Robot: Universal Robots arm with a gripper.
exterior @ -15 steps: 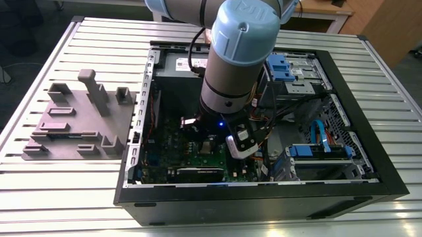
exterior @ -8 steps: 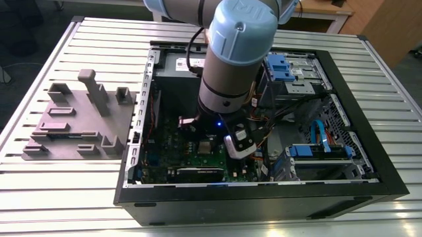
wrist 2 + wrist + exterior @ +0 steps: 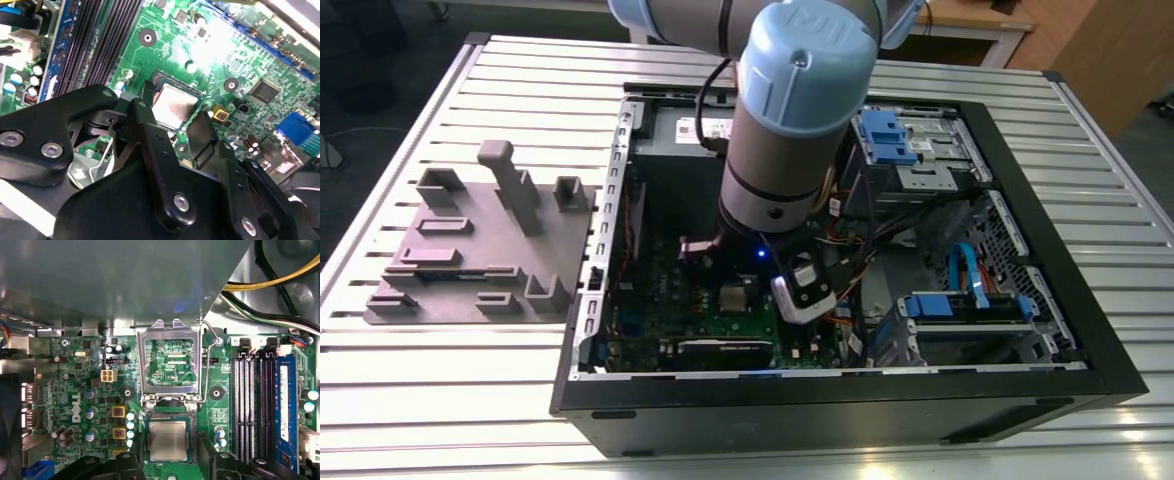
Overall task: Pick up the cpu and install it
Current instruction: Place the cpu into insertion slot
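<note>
- Exterior view's left: a grey plastic fixture block with upright posts and slots (image 3: 480, 250) stands on the ribbed aluminium slat table (image 3: 454, 380), just beside the case.
- Middle: a black open-sided desktop computer case (image 3: 854, 410) lies flat with its green motherboard (image 3: 667, 300) exposed. The grey robot arm with pale blue joint caps (image 3: 787, 130) reaches straight down into it.
- The black two-fingered gripper (image 3: 170, 442) hangs low over the board. Its fingers (image 3: 136, 447) are spread apart, one on each side of the socket, with a sliver of board visible between each finger and the chip.
- The cpu (image 3: 168, 440), a small flat square chip with a dull silver metal top, lies flat in the socket between the two fingers. Nothing is gripping it. The second wrist view shows the same: the chip (image 3: 172, 104) is level in its dark frame.
- The silver metal socket bracket with an open centre (image 3: 170, 360) is hinged up and back, away from the chip, with its wire lever beside it.
- The long black memory slots (image 3: 250, 405) run alongside the socket.
- Exterior view's right: blue plastic drive brackets (image 3: 961, 305) sit inside the case.
</note>
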